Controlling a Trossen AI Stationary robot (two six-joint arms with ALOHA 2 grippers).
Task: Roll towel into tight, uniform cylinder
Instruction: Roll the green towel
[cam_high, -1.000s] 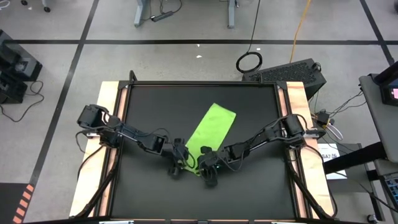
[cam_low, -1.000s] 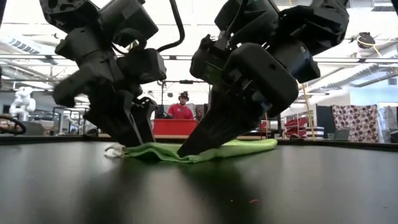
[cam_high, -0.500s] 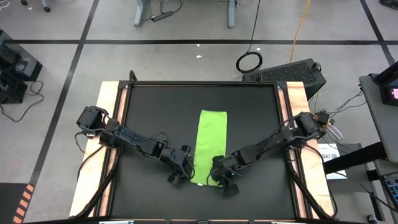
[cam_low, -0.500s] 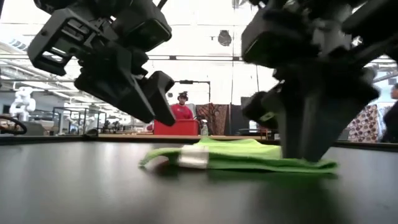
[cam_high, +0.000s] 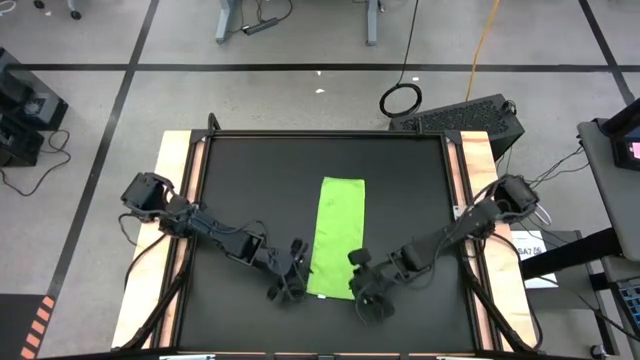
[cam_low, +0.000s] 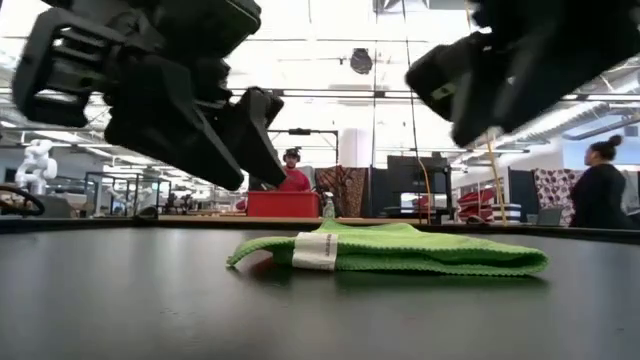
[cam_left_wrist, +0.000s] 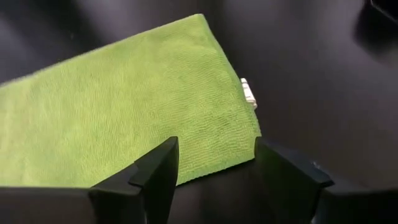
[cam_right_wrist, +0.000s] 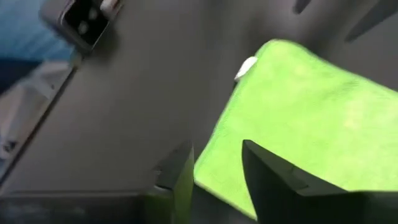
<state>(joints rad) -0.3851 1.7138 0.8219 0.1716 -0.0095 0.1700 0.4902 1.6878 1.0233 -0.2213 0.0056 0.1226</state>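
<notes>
Folded towel (cam_high: 334, 235) lies flat as a narrow strip on the black table (cam_high: 240, 180), not yet rolled; its long axis runs straight away from both pincers toward the far side of the table, and the short near edge lies between the two of them

Left gripper (cam_high: 292, 284) hovers just to the left of that near edge, clear of the cloth, jaws spread and empty; in the left wrist view the near corner with the white tag (cam_left_wrist: 249, 91) sits just ahead of the fingers (cam_left_wrist: 158, 171)

Right gripper (cam_high: 368, 292) hovers off the cloth just to the right of the same edge, raised above the table in the low view, jaws parted with nothing between them; the right wrist view shows the strip's corner ahead of its fingers (cam_right_wrist: 267, 171)

Both pincers stand about equally near the near edge, one at each corner, so a roll would likely start there and travel along the long axis, away from the arms

Open room: bare tabletop lies beyond the far end of the strip and on both sides; the table's wooden side rails (cam_high: 175, 160) are well apart from the cloth
</notes>
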